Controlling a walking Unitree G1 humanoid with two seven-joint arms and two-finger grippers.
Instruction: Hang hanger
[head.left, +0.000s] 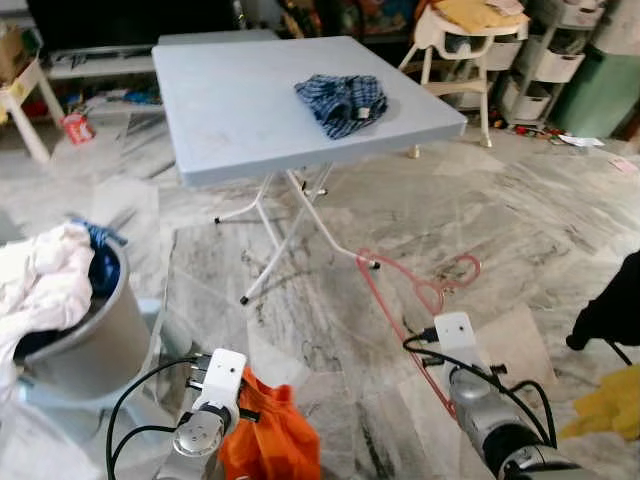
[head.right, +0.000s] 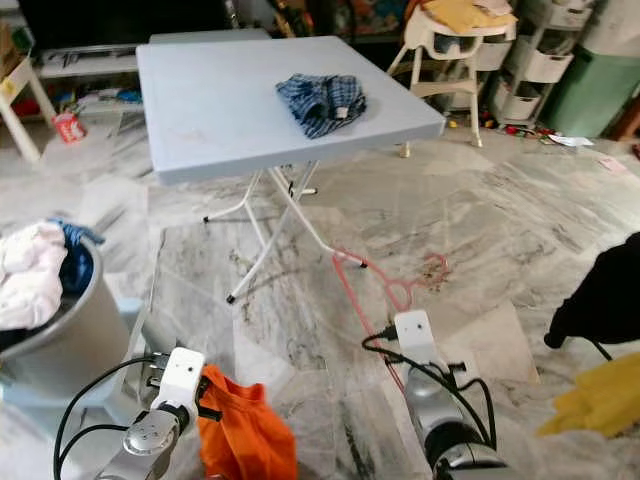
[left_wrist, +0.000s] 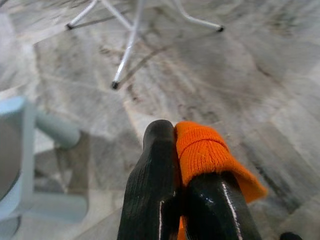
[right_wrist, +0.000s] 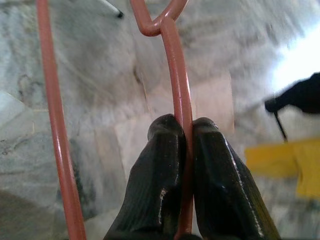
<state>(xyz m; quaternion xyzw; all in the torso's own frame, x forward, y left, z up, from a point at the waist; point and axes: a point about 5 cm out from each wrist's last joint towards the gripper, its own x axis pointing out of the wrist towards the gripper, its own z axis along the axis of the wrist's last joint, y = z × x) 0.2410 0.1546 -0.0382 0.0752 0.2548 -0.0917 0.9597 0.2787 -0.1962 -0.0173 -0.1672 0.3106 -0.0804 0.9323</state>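
Hanger (head.left: 415, 300): thin pink-red wire, hook end curled up toward the table side, long bar running down toward the right arm. It hangs in the air above the marble floor (head.left: 520, 220), held low in front of the robot, right of centre.

Right gripper (right_wrist: 182, 131): fingers (right_wrist: 160, 175) pressed together on one wire just below the twisted neck; second wire passes free alongside (right wrist view). Right arm reaches forward and low, wrist camera block on top, cable looped beside it.

Left gripper (left_wrist: 174, 131): clamped on a fold of orange cloth (head.left: 268, 430), which hangs beside the left wrist. Left arm also low and forward, well apart from the right.

Room: folding table (head.left: 230, 110) stands ahead, near edge facing the robot, white legs splayed on the floor under it. A shoulder end of the hanger sits near one table foot in the eye views (depth between them cannot be told). Checked blue garment (head.left: 342, 102) lies on the tabletop toward its right side. Open floor between table legs and both arms.

Left: grey bucket (head.left: 90, 340) with white and blue laundry, close to the left arm. Right edge: black object (head.left: 610, 310) and yellow cloth (head.left: 605, 405) hanging above the floor. White high chair (head.left: 460, 50) behind the table.
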